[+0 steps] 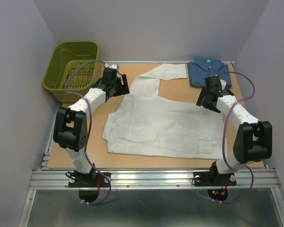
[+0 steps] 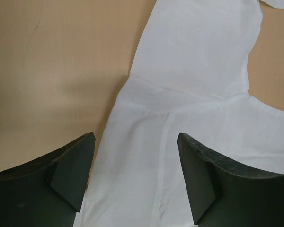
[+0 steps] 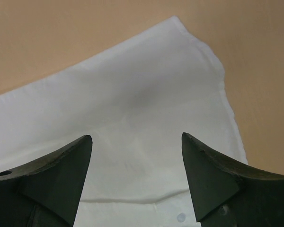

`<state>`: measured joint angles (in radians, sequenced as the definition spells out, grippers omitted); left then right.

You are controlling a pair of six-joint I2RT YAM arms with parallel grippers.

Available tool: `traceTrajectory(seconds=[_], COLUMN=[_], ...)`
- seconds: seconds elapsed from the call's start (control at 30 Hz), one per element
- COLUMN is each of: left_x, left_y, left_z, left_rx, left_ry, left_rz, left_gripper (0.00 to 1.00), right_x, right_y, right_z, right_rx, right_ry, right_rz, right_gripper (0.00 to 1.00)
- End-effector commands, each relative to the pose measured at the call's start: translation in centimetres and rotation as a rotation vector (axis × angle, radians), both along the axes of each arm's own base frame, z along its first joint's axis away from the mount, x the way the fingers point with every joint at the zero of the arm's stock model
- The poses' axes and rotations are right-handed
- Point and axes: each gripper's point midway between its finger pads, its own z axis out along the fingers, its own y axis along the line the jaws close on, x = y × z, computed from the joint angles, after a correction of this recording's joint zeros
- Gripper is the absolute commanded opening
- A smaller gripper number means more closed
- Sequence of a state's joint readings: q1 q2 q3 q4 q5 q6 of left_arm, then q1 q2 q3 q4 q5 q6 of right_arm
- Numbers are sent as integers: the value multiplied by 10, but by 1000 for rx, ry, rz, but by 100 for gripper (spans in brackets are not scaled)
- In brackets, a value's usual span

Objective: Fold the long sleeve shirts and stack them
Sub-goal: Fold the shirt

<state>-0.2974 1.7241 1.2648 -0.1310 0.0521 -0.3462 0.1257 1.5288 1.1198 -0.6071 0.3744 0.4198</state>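
The white shirt (image 1: pixel 165 125) lies spread flat on the table, one sleeve reaching toward the far edge. The dark blue shirt (image 1: pixel 208 72) lies folded at the far right. My left gripper (image 1: pixel 120 86) is open and empty above the white shirt's left shoulder; its wrist view shows the white cloth (image 2: pixel 180 118) and a seam between the jaws. My right gripper (image 1: pixel 204 101) is open and empty above the white shirt's right edge; its wrist view shows the cloth's corner (image 3: pixel 146 109).
A green plastic basket (image 1: pixel 73 64) stands off the table's far left corner. Bare wooden tabletop (image 1: pixel 175 92) shows between the sleeve and the shirt body. Purple walls close in on three sides.
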Motion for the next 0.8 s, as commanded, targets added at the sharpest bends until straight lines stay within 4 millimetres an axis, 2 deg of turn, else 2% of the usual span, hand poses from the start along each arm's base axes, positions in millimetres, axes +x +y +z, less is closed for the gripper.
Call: traceTrajectory(seconds=[0.0,0.17,0.33,0.57,0.77], left_x=[38,58,68,68,67], left_y=[-18,-33,-36,-44,-43], left_z=[13,-14,-47,-72,-96], left_rx=[-30,-32,-3,32,51], left_ry=[-36,24,78,109,150], left_rz=[-29,-59,-45,-53,-33], left_gripper=[79,77,74,73,70], right_x=[6,6,2,-5,-7], right_y=[-16,-23,-20,-14,-12], right_z=[21,19,13,8,9], right_rx=[45,54,67,91,101], right_ry=[-70,-65,-49,-45,-54], right_rz=[-89,-98,-68,-41,-29], right_gripper=[81,81,80,80,80])
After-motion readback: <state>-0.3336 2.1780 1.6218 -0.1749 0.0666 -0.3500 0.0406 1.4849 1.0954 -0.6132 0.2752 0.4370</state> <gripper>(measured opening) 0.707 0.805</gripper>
